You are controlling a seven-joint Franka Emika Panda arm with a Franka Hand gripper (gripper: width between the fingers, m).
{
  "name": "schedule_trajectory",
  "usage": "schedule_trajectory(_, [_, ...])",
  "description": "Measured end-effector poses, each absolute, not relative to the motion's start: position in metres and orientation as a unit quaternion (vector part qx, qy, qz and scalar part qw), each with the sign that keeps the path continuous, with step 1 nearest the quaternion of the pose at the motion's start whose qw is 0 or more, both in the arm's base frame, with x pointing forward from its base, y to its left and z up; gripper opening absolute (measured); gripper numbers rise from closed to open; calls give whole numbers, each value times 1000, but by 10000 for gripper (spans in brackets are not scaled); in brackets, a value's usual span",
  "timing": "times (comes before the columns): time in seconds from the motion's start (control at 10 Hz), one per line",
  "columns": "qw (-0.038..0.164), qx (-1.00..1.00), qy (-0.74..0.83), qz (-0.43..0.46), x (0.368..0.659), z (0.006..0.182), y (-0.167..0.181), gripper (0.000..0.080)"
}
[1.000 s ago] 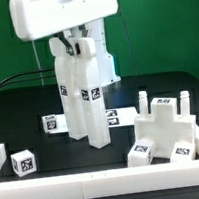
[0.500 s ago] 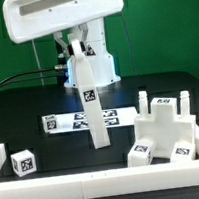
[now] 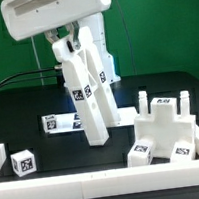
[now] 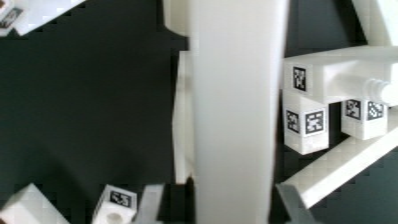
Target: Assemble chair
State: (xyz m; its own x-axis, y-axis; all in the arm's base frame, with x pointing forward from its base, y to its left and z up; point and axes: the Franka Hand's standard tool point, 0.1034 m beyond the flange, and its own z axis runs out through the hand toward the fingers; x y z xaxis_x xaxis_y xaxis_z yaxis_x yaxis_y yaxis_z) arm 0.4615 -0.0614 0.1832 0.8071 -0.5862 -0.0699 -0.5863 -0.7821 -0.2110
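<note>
Since half a second ago the tall chair panel [image 3: 90, 94] has swung from edge-on and near upright into a lean, broad side showing. My gripper [image 3: 69, 46] is clamped on its top end, its foot low over the bench [image 3: 27, 101]. Nothing is joined to it; the blocky chair base [image 3: 165, 135] waits apart on the exterior view's right, so I judge most of the assembly remains. The marker board [image 3: 58, 123] lies behind and the small tagged cube [image 3: 24, 164] is well clear.

bare table [image 3: 69, 157] lies open in the lower centre, between cube [image 3: 23, 164] lower left and chair block [image 3: 167, 131] lower right; tilted chair part [image 3: 90, 94] blocks mid-frame.
</note>
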Motion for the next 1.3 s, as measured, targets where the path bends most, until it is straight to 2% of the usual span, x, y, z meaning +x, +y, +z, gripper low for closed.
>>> schedule_trajectory(0.1, [108,-924,367,9,461,183,-66,116])
schedule_trajectory(0.3, [62,-843,533,32,461,195,-107,116])
schedule_trajectory(0.4, [46,-809,585,27,457,199,-117,116])
schedule_trajectory(0.9, [35,-716,696,32,456,195,-122,116])
schedule_trajectory(1.0, [18,-680,733,27,467,194,-125,116])
schedule_trajectory(1.1, [19,-678,735,22,485,199,-126,116])
schedule_trajectory(1.3, [21,-684,729,20,490,199,-127,116])
